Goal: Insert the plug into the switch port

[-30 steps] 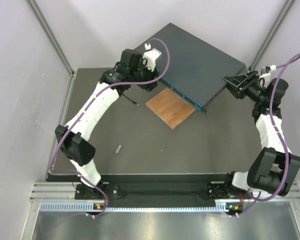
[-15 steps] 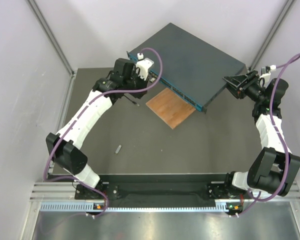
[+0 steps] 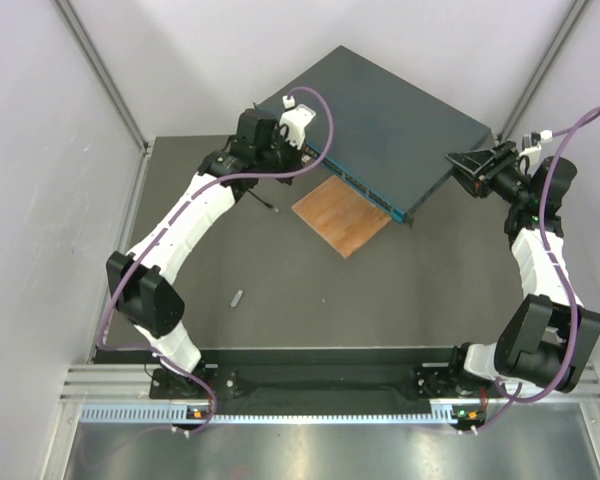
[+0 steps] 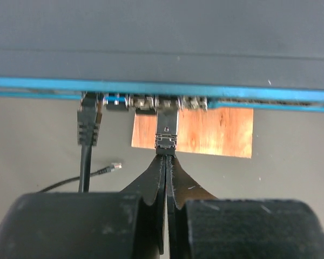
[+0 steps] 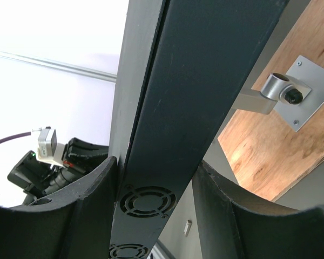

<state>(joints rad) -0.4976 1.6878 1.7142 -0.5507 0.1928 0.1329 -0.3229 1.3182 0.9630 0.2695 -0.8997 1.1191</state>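
The plug (image 4: 166,127) sits in a switch (image 4: 162,43) port, with the left pincer (image 4: 166,157) pressed together, touching its rear. The right pincer (image 5: 156,164) clamps the switch's end.

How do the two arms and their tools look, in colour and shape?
The left arm and right arm have white links, black joints. A purple cable runs along each. The left tool and right tool each have two matte black fingers, broad at the root, tapering to the tip. A small white box sits at each wrist.
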